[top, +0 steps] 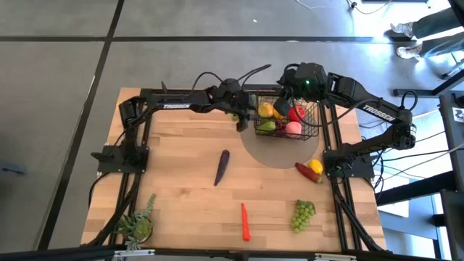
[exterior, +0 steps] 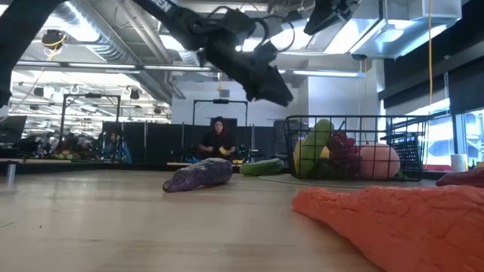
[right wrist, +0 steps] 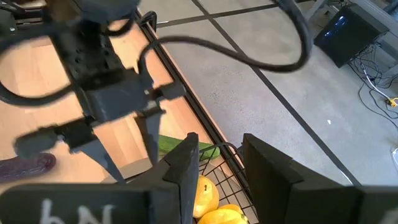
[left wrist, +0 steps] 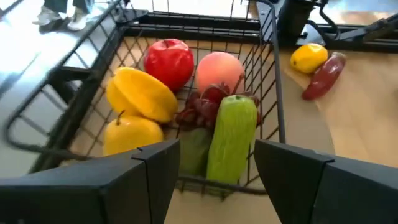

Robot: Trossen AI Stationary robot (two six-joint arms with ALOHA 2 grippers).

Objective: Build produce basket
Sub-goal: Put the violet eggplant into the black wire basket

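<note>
The black wire basket [top: 317, 125] stands at the table's far right on a grey round mat. It holds yellow peppers [left wrist: 140, 93], a red fruit [left wrist: 168, 61], a peach [left wrist: 217, 68], dark grapes [left wrist: 202, 106] and a light green piece [left wrist: 233, 137]. My left gripper [left wrist: 217, 155] is open and empty, above the table just left of the basket [top: 245, 116]. My right gripper [right wrist: 221, 165] is open and empty over the basket's far edge [top: 288, 98]. A cucumber [exterior: 261, 166] lies on the table beside the basket, below my left gripper.
A purple eggplant [top: 222, 167] lies mid-table, a carrot [top: 245, 221] and green grapes [top: 303, 214] near the front edge. A lemon [top: 315, 166] and a red pepper [top: 306, 172] lie right of the mat. A potted plant [top: 138, 223] stands at the near left corner.
</note>
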